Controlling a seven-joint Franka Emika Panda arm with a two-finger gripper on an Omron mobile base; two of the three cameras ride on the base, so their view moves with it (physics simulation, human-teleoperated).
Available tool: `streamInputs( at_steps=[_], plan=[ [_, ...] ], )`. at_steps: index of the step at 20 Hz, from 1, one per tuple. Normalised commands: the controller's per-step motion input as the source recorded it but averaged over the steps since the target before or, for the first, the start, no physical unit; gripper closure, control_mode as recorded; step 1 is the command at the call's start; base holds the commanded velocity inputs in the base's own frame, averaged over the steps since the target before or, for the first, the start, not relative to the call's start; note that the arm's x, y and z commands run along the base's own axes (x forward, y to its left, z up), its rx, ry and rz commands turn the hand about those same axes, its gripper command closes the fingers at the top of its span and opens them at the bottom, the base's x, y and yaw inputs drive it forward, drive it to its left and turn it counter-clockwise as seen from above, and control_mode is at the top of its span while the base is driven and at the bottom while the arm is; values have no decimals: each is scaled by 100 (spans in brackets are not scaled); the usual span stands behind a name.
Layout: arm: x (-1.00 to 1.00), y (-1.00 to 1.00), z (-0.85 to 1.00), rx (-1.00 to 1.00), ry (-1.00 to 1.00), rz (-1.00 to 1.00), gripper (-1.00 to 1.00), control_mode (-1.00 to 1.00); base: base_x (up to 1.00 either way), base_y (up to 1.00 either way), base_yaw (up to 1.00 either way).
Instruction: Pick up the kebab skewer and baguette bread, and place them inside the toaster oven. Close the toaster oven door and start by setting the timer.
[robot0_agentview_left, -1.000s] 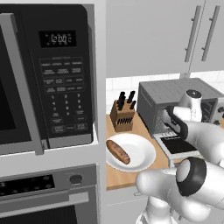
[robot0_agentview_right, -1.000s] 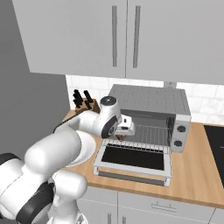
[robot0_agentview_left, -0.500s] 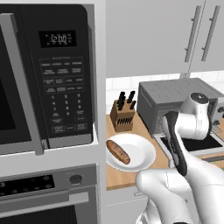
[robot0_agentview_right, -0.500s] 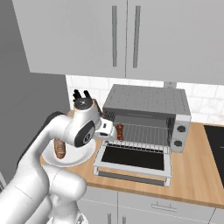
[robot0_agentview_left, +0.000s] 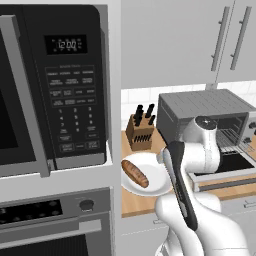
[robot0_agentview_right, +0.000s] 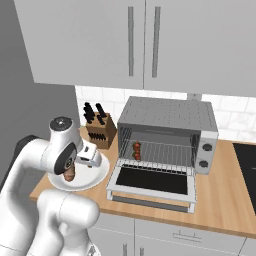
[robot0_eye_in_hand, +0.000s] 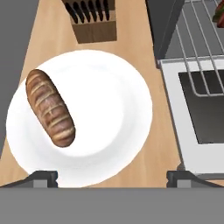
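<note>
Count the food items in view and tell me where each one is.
2. The baguette bread lies on the left part of the white plate; the kebab skewer sits on the rack at the left side inside the open toaster oven.

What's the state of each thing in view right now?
toaster oven door: open, folded down flat.
kebab skewer: on the rack inside the toaster oven.
baguette bread: lying on the white plate.
gripper: open, empty, above the plate.
</note>
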Motion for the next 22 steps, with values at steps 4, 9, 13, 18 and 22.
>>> streamInputs(
  at_steps=[4,9,13,18,22],
  plan=[
    [-1,62,-7,5,0,4,-100,-100,0,0,0],
    [9,49,-43,0,0,6,-100,-100,0,0,0],
    [14,17,-44,0,0,7,-100,-100,0,0,0],
    [34,2,-45,0,10,1,-100,-100,0,0,0],
    [32,26,-62,0,8,0,-100,-100,0,0,0]
  ],
)
